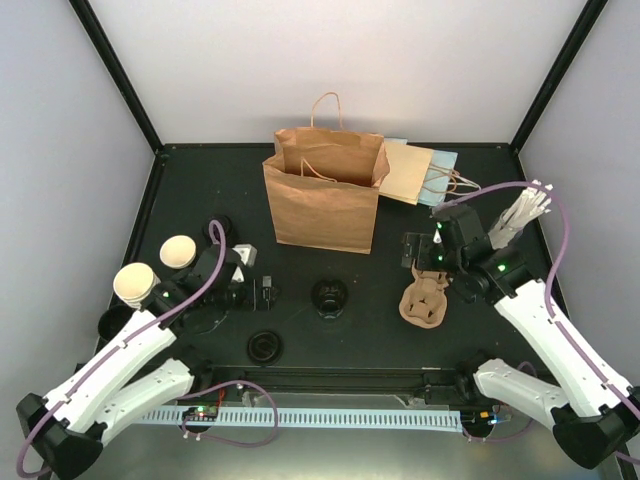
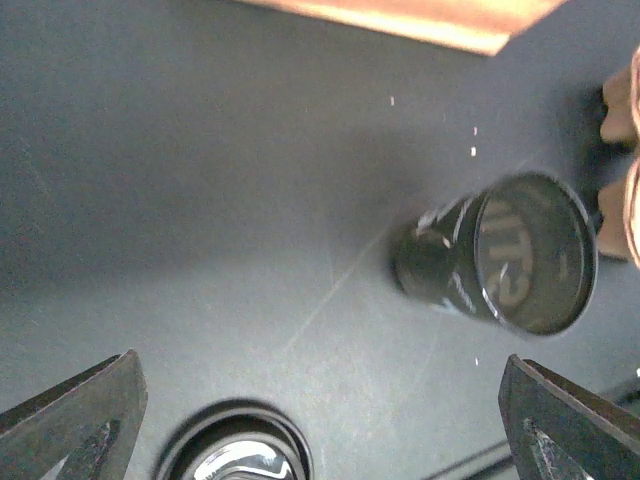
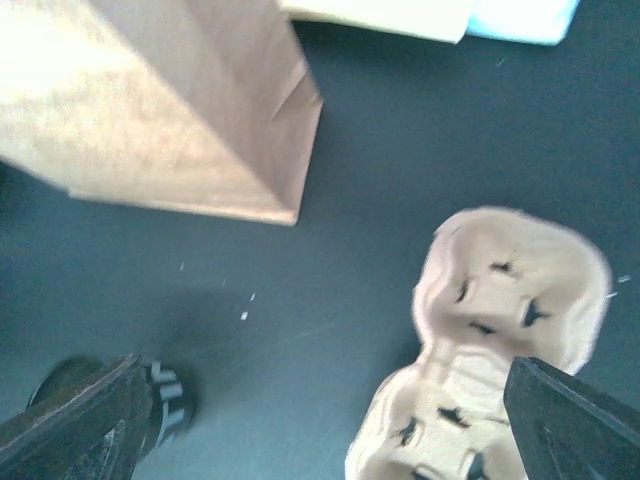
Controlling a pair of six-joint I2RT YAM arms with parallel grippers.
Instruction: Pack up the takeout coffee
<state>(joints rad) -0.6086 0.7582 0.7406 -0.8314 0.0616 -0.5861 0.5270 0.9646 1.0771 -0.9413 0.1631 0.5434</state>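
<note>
Left gripper [image 2: 320, 415], jaws spread wide and holding nothing, hangs low over the dark table [image 2: 150, 200]. A black lid [image 2: 235, 455] sits just beneath it and a dark round container [image 2: 500, 255] lies ahead to the right; open jaws suit an approach, not a carry. Right gripper [image 3: 330, 425], likewise spread and empty, is poised beside the far end of the pulp carrier [image 3: 500, 330], which lies right of centre with its cup wells facing up, apart from the bag. At the far middle the paper bag [image 1: 320, 200] stands upright with its mouth open, probably so that it can be loaded from above. A second bag [image 1: 410, 172] lies flat behind it to the right. The far cup [image 1: 178, 252] and the near cup [image 1: 133, 283] stand upright and uncovered on the left, beside the left arm's wrist, touched by neither gripper. With no cup lidded, seated in the carrier or bagged, packing appears barely begun.
</note>
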